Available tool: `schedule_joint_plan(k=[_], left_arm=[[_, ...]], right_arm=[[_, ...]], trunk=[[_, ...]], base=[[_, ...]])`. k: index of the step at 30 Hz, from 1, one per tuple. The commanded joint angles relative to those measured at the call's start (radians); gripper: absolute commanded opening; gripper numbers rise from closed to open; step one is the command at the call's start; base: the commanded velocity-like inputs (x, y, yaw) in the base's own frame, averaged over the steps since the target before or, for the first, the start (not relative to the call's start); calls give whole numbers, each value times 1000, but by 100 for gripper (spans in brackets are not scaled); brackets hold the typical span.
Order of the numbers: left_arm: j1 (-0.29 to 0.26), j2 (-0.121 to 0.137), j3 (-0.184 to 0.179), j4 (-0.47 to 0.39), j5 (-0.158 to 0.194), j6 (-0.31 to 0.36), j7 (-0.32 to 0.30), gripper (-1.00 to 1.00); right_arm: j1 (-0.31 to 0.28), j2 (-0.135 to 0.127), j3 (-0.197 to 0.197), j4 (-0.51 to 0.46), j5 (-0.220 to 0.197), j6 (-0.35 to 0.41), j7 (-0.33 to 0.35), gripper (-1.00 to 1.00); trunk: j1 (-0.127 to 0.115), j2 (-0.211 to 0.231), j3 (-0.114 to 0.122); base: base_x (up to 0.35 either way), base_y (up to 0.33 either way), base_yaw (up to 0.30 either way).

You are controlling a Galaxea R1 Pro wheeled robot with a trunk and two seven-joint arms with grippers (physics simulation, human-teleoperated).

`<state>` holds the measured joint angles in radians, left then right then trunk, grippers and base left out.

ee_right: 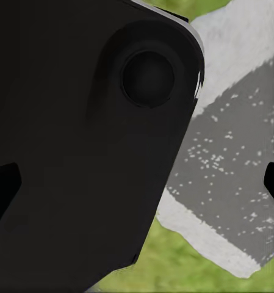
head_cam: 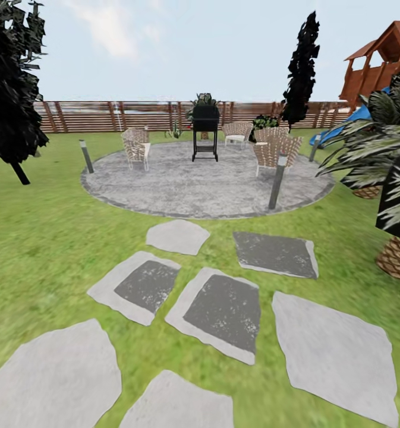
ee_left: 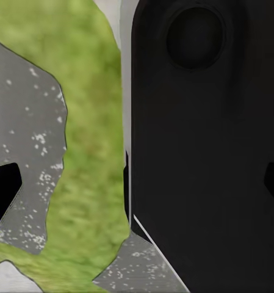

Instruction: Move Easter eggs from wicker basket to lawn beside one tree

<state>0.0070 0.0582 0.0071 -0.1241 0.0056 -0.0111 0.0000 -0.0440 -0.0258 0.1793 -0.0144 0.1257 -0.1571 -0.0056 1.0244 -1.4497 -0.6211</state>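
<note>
The lawn (head_cam: 39, 238) is spread around grey stepping stones (head_cam: 217, 312) leading to a round stone patio (head_cam: 205, 181) where a black grill (head_cam: 205, 132) is ringed by wicker chairs (head_cam: 274, 152), before the slatted fence (head_cam: 104, 116). The grippers are open.

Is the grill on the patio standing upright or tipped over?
Upright. In the head view the black grill stands straight on its legs near the back of the round grey patio, chairs set around it.
</note>
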Motion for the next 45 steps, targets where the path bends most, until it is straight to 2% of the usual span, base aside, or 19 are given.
schedule_joint_plan(k=[1,45], left_arm=[[1,0,1,-2,1,-1,0,100],[1,0,1,-2,1,-1,0,100]], right_arm=[[0,0,0,1,9,-2,-1,100],[0,0,0,1,9,-2,-1,100]], trunk=[[1,0,-1],[1,0,-1]], base=[[339,0,0],[339,0,0]])
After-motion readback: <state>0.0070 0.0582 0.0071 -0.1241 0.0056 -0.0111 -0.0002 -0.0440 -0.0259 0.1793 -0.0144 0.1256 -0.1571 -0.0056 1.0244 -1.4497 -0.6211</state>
